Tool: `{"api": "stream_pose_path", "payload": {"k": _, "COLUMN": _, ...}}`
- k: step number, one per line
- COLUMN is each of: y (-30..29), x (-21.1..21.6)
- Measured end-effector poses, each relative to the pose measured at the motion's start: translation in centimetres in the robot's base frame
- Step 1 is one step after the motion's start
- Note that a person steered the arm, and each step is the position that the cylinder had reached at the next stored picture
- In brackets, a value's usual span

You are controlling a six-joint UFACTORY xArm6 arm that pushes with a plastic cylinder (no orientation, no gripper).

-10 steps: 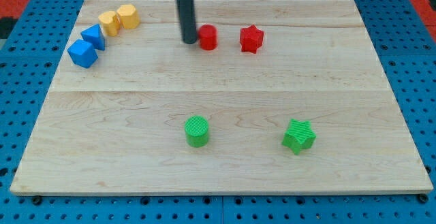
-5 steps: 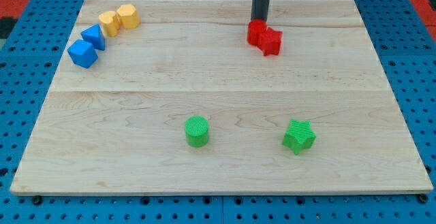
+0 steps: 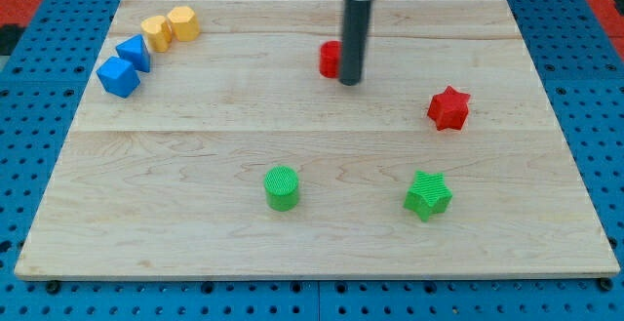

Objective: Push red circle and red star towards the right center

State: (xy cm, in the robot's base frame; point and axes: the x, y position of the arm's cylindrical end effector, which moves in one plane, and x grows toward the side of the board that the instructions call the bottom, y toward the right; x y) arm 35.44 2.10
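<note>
So the wooden desk fills most of the view, and the dark rod comes down from the view's top with its tip planted just to the right of the red circle, seemingly touching it and partly hiding it; that plain rod is the whole end effector, nothing to open, nothing held. The red star sits well apart toward the right side, roughly mid-height. Smaller stuff: 1 green circle and 1 green star near the bottom, plus 2 blue blocks and 2 yellow blocks clustered at the top left.
</note>
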Motion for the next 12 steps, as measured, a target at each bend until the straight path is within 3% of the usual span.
{"api": "stream_pose_path", "payload": {"k": 1, "y": -3.4, "x": -0.5}}
{"api": "stream_pose_path", "payload": {"k": 2, "y": -5.7, "x": -4.8}}
{"api": "stream_pose_path", "payload": {"k": 3, "y": -2.2, "x": -2.5}}
{"api": "stream_pose_path", "payload": {"k": 4, "y": 3.6, "x": 4.3}}
{"api": "stream_pose_path", "payload": {"k": 5, "y": 5.7, "x": 6.0}}
{"api": "stream_pose_path", "payload": {"k": 6, "y": -0.3, "x": 0.3}}
{"api": "stream_pose_path", "payload": {"k": 7, "y": -2.1, "x": -4.3}}
{"api": "stream_pose_path", "payload": {"k": 9, "y": 6.1, "x": -2.1}}
{"api": "stream_pose_path", "payload": {"k": 11, "y": 10.7, "x": 4.3}}
{"api": "stream_pose_path", "payload": {"k": 12, "y": 3.7, "x": 2.3}}
